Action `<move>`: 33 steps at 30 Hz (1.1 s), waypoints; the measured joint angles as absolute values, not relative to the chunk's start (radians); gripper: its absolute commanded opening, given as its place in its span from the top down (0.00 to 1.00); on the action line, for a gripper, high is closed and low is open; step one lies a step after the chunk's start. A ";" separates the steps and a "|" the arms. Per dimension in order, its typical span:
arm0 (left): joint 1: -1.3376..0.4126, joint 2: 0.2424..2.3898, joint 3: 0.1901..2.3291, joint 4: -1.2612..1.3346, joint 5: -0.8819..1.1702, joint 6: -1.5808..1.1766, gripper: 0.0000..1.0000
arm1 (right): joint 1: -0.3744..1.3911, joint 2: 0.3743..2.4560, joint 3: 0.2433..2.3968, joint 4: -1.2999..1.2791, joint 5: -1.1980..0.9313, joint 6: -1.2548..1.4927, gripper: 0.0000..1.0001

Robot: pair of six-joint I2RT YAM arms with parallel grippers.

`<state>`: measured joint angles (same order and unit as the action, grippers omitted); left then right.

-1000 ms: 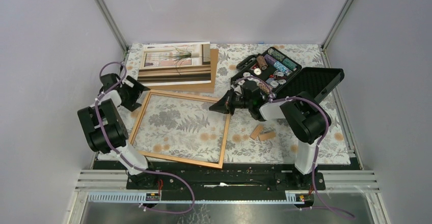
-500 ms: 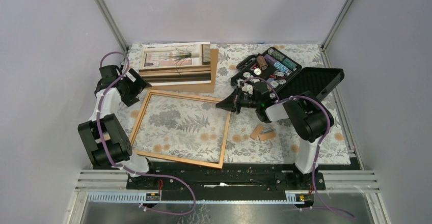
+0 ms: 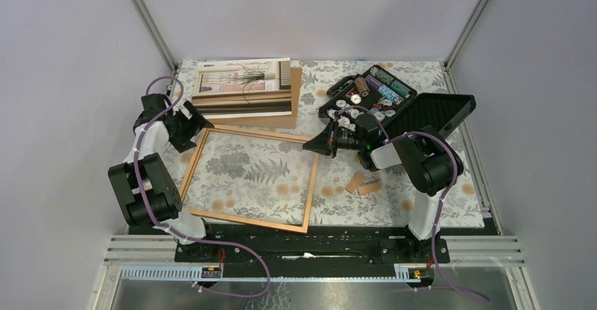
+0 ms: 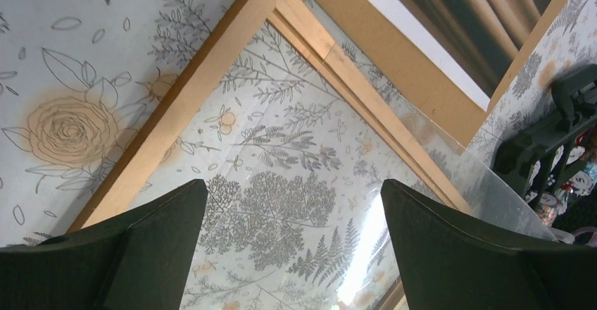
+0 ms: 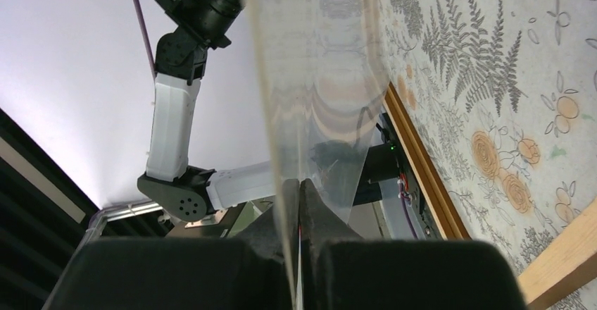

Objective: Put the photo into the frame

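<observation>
- Across the lower middle of the overhead view, the frame is lying unmoved on the worktop.
- At its right edge, the clear pane is tilting up further, opening the frame.
- Upper left, the photo is waiting untouched on the backing board.
- Right fingers are pinching the pane.
- Left fingers, spread, are drifting towards the frame's upper-left corner.

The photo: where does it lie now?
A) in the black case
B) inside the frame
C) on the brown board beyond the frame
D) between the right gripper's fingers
C: the top view shows the photo resting on the brown board, outside the far edge of the frame.
</observation>
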<state>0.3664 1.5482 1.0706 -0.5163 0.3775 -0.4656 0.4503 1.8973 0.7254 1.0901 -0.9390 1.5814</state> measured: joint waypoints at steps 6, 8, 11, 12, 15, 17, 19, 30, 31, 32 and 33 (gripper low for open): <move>0.366 1.550 1.036 -0.527 0.400 -0.444 0.01 | 0.449 1.905 0.707 1.192 -0.963 1.635 1.00; 0.366 1.556 1.020 -0.525 0.415 -0.443 0.01 | 0.449 1.914 0.702 1.235 -0.965 1.659 1.00; 0.356 1.565 0.985 -0.510 0.430 -0.445 0.01 | 0.445 1.929 0.691 1.280 -0.967 1.690 1.00; 0.351 1.567 0.966 -0.503 0.433 -0.447 0.01 | 0.442 1.934 0.688 1.296 -0.968 1.701 1.00; 0.333 1.582 0.916 -0.487 0.440 -0.459 0.01 | 0.437 1.940 0.682 1.319 -0.970 1.719 1.00; 0.323 1.597 0.889 -0.462 0.449 -0.471 0.01 | 0.435 1.940 0.681 1.328 -0.970 1.724 1.00; 0.313 1.612 0.875 -0.449 0.477 -0.490 0.01 | 0.435 1.941 0.681 1.331 -0.970 1.725 1.00; 0.327 1.619 0.836 -0.347 0.610 -0.533 0.06 | 0.430 1.921 0.681 1.222 -0.972 1.644 1.00; 0.338 1.619 0.832 -0.346 0.623 -0.533 0.06 | 0.429 1.914 0.681 1.207 -0.972 1.631 1.00; 0.350 1.618 0.829 -0.348 0.633 -0.532 0.07 | 0.429 1.906 0.681 1.187 -0.972 1.618 1.00; 0.361 1.618 0.829 -0.353 0.640 -0.532 0.07 | 0.429 1.897 0.681 1.160 -0.971 1.596 1.00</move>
